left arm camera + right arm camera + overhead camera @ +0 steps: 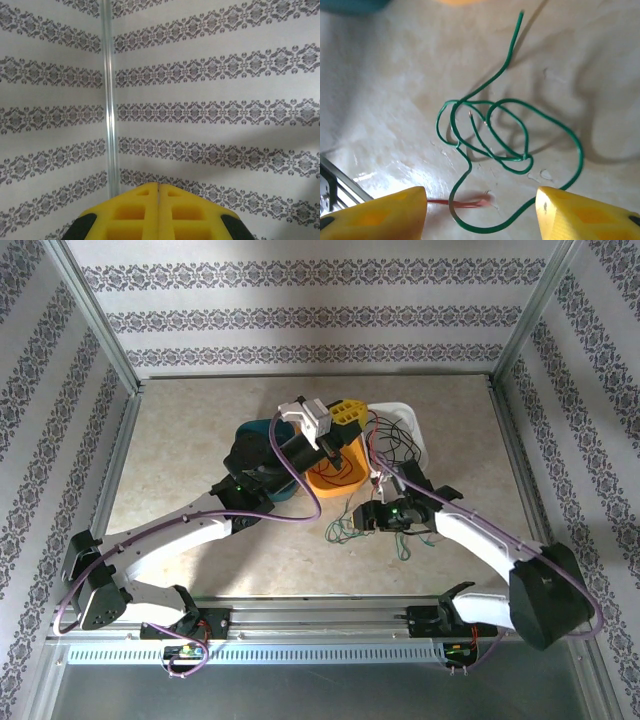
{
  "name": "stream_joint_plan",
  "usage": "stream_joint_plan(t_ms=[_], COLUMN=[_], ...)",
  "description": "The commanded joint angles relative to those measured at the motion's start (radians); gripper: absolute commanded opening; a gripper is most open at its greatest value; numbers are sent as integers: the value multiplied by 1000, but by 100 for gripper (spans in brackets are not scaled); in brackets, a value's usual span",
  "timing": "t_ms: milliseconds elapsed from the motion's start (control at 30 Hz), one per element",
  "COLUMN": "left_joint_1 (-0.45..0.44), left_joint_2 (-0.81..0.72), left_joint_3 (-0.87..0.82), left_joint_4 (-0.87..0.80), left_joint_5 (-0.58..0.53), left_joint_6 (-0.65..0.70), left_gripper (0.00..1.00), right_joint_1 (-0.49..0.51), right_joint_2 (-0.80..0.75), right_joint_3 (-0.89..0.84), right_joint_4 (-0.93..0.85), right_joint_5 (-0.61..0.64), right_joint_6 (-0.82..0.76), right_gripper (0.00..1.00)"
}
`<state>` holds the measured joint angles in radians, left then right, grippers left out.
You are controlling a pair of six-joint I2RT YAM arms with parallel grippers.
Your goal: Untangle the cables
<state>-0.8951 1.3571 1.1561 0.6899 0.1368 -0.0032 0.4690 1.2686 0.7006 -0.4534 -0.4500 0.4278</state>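
Observation:
The cables lie in several clumps. A green cable (pixel 525 158) loops over itself on the table between my right gripper's (pixel 480 212) open yellow fingers (pixel 580 215), touching neither. A red cable end (pixel 465 203) pokes out beside the left finger, crossing under the green strand. From above, the green loops (pixel 343 528) sit just left of the right gripper (pixel 366 517). Red and black cables (pixel 392 445) trail over the white tray. My left gripper (pixel 158 186) is raised, facing the back wall, its fingers pressed together on a red cable; from above the left gripper (pixel 346 414) hangs over the bowls.
An orange bowl (pixel 335 476) and a teal bowl (pixel 258 440) sit mid-table under the left arm. A white tray (pixel 408 423) stands behind the right gripper. Metal frame posts and patterned walls ring the table. A black strand (pixel 402 546) lies by the right wrist.

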Motion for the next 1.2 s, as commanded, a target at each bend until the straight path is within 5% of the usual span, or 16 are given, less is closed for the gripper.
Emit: stream_joint_plan(t_ms=[0,667,1000,1167], left_joint_1=[1,2,13,24], left_joint_2=[-25,-27,-9,55], left_joint_3=[2,116,237,257], left_joint_4=[72,389,269,201], left_joint_5=[-21,-263,-223,-271], left_joint_6=[3,336,419,431], left_gripper=[0,0,0,0], right_joint_1=[38,38,3,-15], right_joint_2=[44,199,130,-26], right_joint_3=[52,30,14,25], right_joint_4=[-36,-103,-71,-40], right_joint_5=[56,237,209,227], right_joint_6=[-52,3,-14,-24], right_gripper=[59,58,62,79])
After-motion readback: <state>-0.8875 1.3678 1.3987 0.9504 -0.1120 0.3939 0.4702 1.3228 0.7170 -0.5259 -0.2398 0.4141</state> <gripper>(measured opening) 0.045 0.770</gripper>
